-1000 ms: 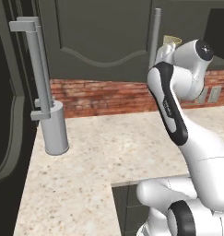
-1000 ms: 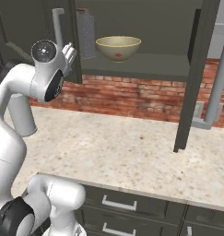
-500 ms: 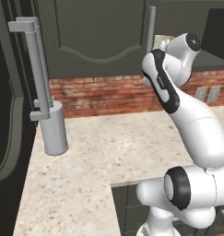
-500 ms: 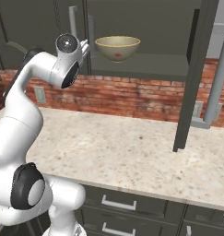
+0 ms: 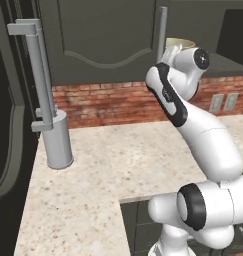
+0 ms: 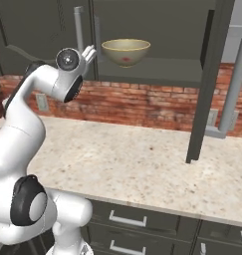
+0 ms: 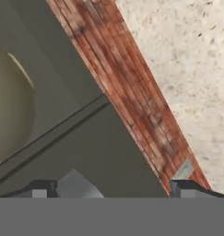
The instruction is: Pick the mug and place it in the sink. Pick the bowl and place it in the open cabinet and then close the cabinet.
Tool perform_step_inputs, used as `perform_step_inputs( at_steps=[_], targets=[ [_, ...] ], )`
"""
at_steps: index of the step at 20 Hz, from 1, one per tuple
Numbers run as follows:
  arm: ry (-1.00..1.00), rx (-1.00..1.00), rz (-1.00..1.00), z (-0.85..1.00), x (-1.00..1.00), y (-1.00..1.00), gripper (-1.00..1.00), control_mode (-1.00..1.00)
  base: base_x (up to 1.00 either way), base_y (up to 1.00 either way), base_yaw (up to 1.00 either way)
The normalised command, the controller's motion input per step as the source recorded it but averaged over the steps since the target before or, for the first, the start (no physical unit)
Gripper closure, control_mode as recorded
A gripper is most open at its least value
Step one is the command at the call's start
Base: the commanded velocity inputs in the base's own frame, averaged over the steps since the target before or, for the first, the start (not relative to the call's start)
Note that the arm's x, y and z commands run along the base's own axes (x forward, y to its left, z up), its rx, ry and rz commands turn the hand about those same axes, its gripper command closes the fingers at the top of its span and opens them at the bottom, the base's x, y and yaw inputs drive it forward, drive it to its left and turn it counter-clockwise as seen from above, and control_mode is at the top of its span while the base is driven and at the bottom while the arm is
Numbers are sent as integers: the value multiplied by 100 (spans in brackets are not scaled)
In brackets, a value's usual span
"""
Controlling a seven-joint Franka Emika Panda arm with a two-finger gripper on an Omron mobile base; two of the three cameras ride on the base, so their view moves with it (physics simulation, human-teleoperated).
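The bowl (image 6: 125, 51) sits on the inner shelf of the cabinet (image 6: 152, 67), above the counter (image 6: 142, 164) and in front of the brick wall (image 6: 142, 107), with the gripper (image 6: 88, 52) just to its left and the open door (image 6: 207, 84) to its right.

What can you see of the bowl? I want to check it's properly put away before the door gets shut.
The bowl is wide and round, olive-tan with a paler yellowish rim and a reddish patch low on its side. It looks like smooth ceramic. It sits upright on the inner shelf of the cabinet, near the shelf's left end, with nothing else touching it. The pincer is just left of it, apart from it. The cabinet door stands open.
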Motion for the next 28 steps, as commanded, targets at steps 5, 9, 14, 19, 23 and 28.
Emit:
perform_step_inputs(
  at_steps=[5,9,14,19,23,28],
  targets=[
    [-25,0,-14,-37,83,48,-100,-100,0,0,0],
    [-13,0,-16,-28,100,46,-100,-100,0,0,0],
    [-1,0,-17,-24,100,44,-100,-100,0,0,0],
    [27,8,-16,0,100,9,-100,-100,0,0,0],
    [50,17,-16,11,70,2,-100,-100,0,0,0],
    [75,25,-28,20,-42,-82,-100,-100,0,0,0]
  ],
)
